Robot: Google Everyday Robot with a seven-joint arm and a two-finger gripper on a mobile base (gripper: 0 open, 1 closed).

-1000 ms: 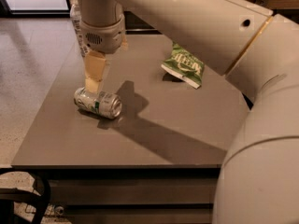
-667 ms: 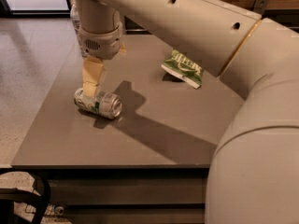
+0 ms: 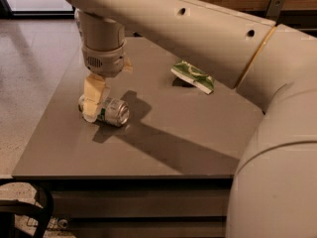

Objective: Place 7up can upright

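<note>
The 7up can [image 3: 113, 112] lies on its side on the grey table [image 3: 163, 138], left of the middle, with its silver end facing right and towards me. My gripper [image 3: 94, 102] reaches straight down from the wrist onto the can's left part. One cream finger [image 3: 92, 99] lies against the can's near side; the other finger is partly hidden behind the wrist. The gripper is open at the can, which still rests on the table.
A green crinkled chip bag [image 3: 193, 76] lies at the table's back right. My large cream arm [image 3: 198, 29] spans the upper frame and fills the right side. The table's left edge drops to a pale speckled floor [image 3: 25, 83].
The gripper has moved down and a little sideways; the can has stayed where it was. The arm's upper links have shifted slightly in the view.
</note>
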